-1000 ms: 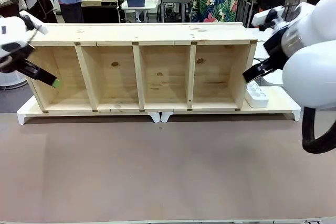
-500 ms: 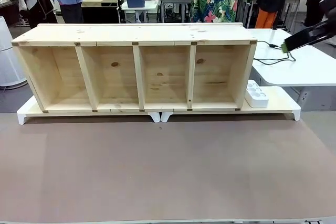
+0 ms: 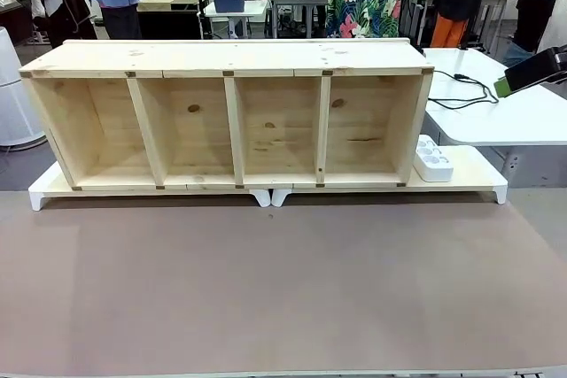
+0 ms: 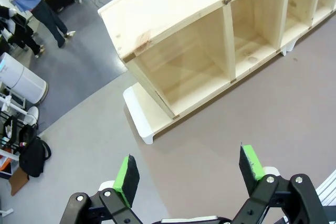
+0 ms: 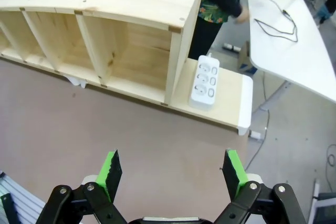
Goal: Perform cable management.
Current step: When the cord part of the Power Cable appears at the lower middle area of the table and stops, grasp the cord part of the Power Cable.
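Both the left end effector [image 4: 189, 174] and right end effector [image 5: 173, 170] are hanging released, empty. The long thin black cable [image 5: 284, 12] is lying loose on the white desk [image 5: 294, 61], well beyond the right end effector; tidying is apparently not yet starting.

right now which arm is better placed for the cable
Probably right: the cable lies on the white table ahead of the open right pincer; the left pincer is off the shelf's opposite end.

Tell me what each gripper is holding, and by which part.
Nothing. The left gripper and right gripper are both open and empty; the cable lies on the white side table.
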Controlling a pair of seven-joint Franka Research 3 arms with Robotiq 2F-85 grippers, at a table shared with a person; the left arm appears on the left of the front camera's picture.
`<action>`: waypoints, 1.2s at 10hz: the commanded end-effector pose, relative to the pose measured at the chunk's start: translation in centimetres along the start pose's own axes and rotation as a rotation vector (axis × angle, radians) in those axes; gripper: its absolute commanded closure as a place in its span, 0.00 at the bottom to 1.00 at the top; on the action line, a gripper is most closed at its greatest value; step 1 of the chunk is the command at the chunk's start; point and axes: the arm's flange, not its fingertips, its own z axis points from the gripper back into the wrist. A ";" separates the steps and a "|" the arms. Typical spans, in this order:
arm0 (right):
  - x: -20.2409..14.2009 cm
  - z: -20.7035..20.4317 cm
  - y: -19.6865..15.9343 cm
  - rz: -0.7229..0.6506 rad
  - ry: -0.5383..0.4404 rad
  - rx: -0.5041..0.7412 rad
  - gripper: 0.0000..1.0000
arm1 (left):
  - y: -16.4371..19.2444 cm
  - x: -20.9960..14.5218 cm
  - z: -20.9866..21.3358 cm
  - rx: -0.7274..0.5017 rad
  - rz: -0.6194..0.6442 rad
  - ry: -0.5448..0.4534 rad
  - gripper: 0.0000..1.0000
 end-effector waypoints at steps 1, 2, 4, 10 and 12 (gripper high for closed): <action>0.2 0.0 0.1 0.007 -0.012 -0.016 0.00 | -0.4 0.6 -0.3 0.015 0.004 -0.009 0.00; 0.2 0.0 0.1 0.007 -0.012 -0.016 0.00 | -0.4 0.6 -0.3 0.015 0.004 -0.009 0.00; 0.2 0.0 0.1 0.007 -0.012 -0.016 0.00 | -0.4 0.6 -0.3 0.015 0.004 -0.009 0.00; 0.2 0.0 0.1 0.007 -0.012 -0.016 0.00 | -0.4 0.6 -0.3 0.015 0.004 -0.009 0.00; 0.2 0.0 0.1 0.007 -0.012 -0.016 0.00 | -0.4 0.6 -0.3 0.015 0.004 -0.009 0.00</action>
